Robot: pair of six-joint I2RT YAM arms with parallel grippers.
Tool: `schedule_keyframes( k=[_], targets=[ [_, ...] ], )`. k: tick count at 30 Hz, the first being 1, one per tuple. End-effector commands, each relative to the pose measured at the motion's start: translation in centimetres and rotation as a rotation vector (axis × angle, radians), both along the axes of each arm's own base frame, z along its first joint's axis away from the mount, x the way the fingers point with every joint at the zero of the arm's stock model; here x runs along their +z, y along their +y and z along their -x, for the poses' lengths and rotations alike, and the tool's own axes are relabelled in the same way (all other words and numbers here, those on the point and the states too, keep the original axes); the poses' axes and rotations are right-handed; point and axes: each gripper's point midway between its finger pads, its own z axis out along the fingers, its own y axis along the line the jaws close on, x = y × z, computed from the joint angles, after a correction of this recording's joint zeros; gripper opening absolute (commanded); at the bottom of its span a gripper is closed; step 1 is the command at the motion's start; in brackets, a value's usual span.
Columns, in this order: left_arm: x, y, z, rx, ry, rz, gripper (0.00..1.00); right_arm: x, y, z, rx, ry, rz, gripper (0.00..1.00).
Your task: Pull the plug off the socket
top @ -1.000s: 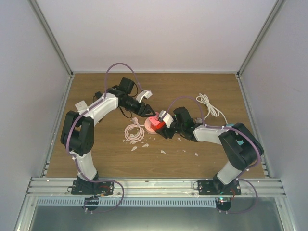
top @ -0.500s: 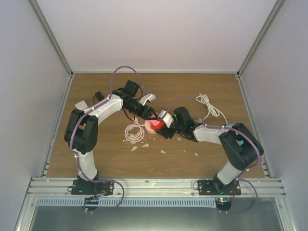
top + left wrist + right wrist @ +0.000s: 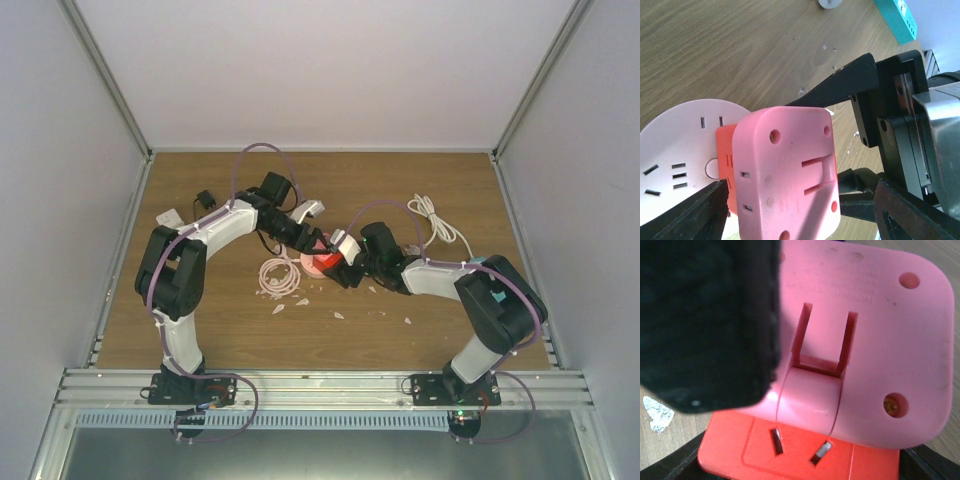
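Note:
The pink plug [image 3: 785,170] is seated in the orange-red socket [image 3: 800,452], which rests against a white round socket disc [image 3: 680,150] on the table. My left gripper [image 3: 800,215] is open, its black fingers [image 3: 695,215] straddling the plug with a gap on each side. My right gripper [image 3: 800,465] is shut on the socket's sides from the opposite direction. In the top view the left gripper [image 3: 318,240] and right gripper [image 3: 342,266] meet at the socket [image 3: 325,261] mid-table. A blurred black finger hides the plug's upper left in the right wrist view.
A coiled pink cable [image 3: 280,275] lies just left of the socket. A white cable [image 3: 435,222] lies at the right. White scraps [image 3: 340,314] dot the wood in front. A small black item [image 3: 206,199] and a white one [image 3: 168,216] sit far left. A teal box [image 3: 897,17] is at the far right.
My left arm has swung right and down onto the plug, and its jaws have spread wider around it. The right arm and the socket have not moved.

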Motion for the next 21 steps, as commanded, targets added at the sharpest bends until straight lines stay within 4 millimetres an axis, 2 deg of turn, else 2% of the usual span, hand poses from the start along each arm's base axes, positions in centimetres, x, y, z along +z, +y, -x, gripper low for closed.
schedule_keyframes(
  k=[1,7,13,21],
  targets=[
    [-0.9,-0.3,-0.1,0.002,0.021,0.003,0.79,0.5,0.3,-0.8,-0.011,-0.036,-0.007,0.57],
    [1.0,-1.2,0.2,-0.036,0.019,0.077,0.58,0.6,0.3,-0.8,-0.013,-0.038,-0.002,0.57],
    [2.8,-1.4,0.4,-0.058,-0.011,0.118,0.42,0.5,0.2,-0.8,-0.014,-0.036,0.001,0.54],
    [3.4,-1.4,0.8,-0.061,-0.004,0.136,0.31,0.4,0.1,-0.8,-0.018,-0.037,0.003,0.53]
  ],
)
